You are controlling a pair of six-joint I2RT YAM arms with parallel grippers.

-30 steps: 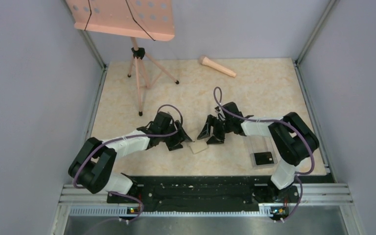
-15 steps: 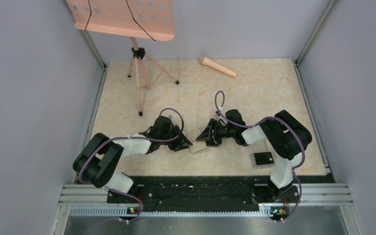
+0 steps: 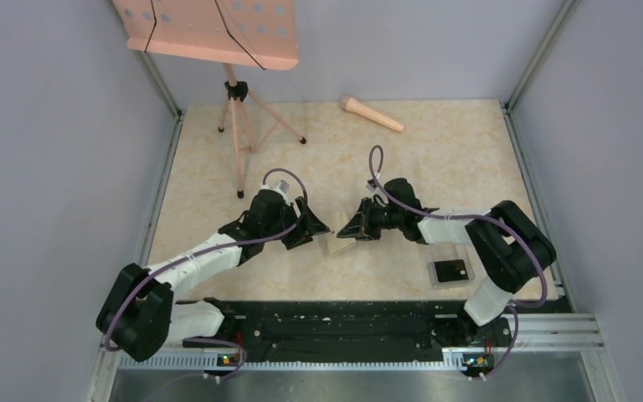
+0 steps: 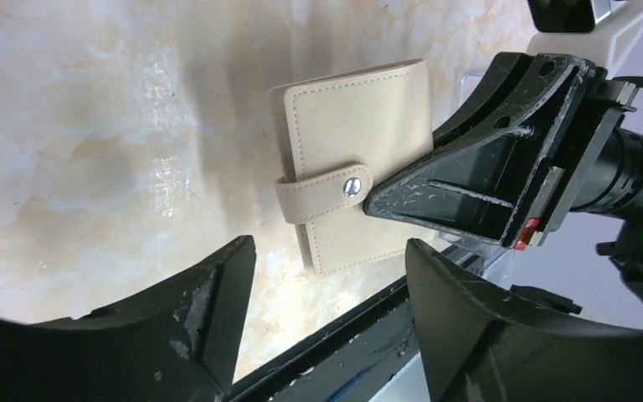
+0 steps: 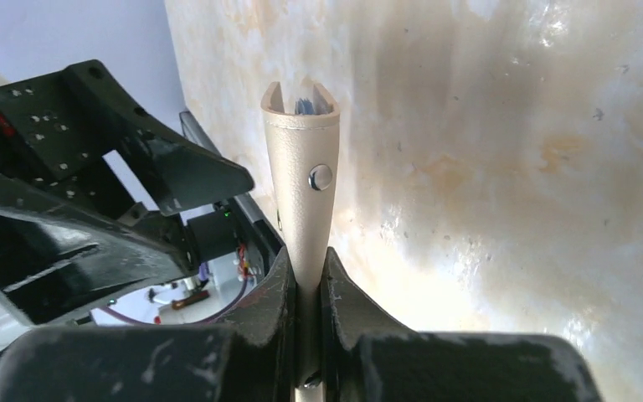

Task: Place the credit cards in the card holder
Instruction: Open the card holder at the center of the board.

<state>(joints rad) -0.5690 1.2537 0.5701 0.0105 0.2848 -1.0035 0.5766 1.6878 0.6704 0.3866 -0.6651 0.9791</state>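
Top view looks down on the desk [image 3: 435,159] from high behind the left pincer [image 3: 316,234] and right pincer [image 3: 345,234]. Wrist views sit close behind each, facing one another, sharing the holder [image 4: 360,159] between.

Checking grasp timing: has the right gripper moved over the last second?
Yes. The right gripper rose slightly, away from the clear box, and shut on the card holder.

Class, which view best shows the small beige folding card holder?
Left wrist: the beige card holder shows its stitched face, strap and snap. Right wrist sees it edge-on between right fingers; top view, a pale sliver.
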